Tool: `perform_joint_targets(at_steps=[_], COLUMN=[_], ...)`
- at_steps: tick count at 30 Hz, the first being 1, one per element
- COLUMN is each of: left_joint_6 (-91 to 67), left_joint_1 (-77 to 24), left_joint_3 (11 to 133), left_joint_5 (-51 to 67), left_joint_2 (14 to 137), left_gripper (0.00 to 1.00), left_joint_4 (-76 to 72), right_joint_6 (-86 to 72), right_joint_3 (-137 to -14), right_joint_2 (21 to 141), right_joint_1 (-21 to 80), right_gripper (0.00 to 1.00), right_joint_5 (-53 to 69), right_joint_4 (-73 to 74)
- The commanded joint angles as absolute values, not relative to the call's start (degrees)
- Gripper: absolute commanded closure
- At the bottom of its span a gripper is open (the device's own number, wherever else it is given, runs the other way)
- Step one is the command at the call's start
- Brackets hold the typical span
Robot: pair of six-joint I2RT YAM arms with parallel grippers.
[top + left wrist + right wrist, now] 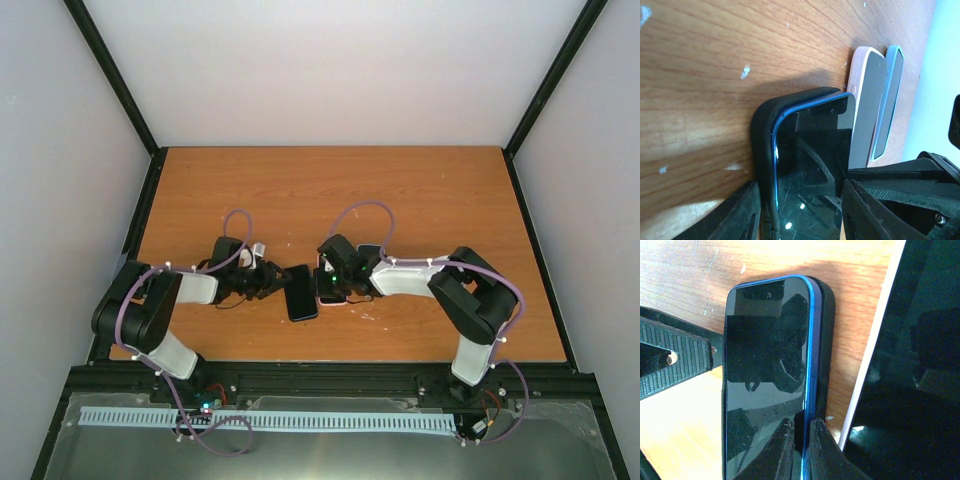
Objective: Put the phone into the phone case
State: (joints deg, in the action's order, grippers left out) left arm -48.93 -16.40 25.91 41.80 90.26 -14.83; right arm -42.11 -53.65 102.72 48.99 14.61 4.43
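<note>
Judging by how things lay, the job was most of the way done. The phone [302,292] lay face up inside the black case [758,150], on the table [300,190] at about six o'clock from its middle. The case's lip wrapped round the phone's upper corner. Along one long side the phone's blue rim stood a little proud of the lip, so that edge looked not fully seated.

The left gripper [799,200] sat at nine o'clock of the phone. It held its jaws part open at the case's edge, steadying it. The right gripper [801,432] reached in from three o'clock with its jaws pinched together, grasping nothing. Its tips bore down on the blue rim where that met the lip.

A pink-cased phone [867,100] lay just beside the case at three o'clock, with a pale-blue-cased phone [891,90] beyond it. Neither seemed part of the work.

What was left, by my reckoning, was to press the raised side down until the lip closed over the rim all round. After that, both grippers had only to draw back.
</note>
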Motion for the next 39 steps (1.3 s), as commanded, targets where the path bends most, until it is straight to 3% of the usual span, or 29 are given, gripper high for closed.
perform_joint_targets(at_steps=[1, 8, 17, 26, 39], left_joint_6=[-51.42, -51.8, -49.01, -49.02, -52.82], left_joint_1=[-19.9, -20.13, -20.05, -20.08, -20.12], left_joint_3=[24.6, 24.31, 27.07, 25.03, 22.52], left_joint_5=[42.74, 41.96, 35.07, 36.04, 42.53], left_joint_2=[91.83, 89.88, 85.47, 85.9, 88.14], left_gripper=[0.56, 0.6, 0.52, 0.55, 0.63], left_joint_4=[-16.68, -14.61, -4.83, -6.13, -13.8], right_joint_6=[-45.86, -47.1, -46.24, -48.73, -52.76], right_joint_3=[-50.56, -47.39, -47.77, -47.98, -45.54], right_joint_2=[104.15, 103.14, 100.36, 104.42, 98.9], right_joint_1=[50.44, 50.37, 50.34, 50.36, 47.86], right_gripper=[0.93, 0.91, 0.7, 0.56, 0.54], right_joint_5=[23.15, 20.55, 15.78, 17.78, 27.98], right_joint_4=[-8.67, -8.35, -2.39, -3.86, -16.37])
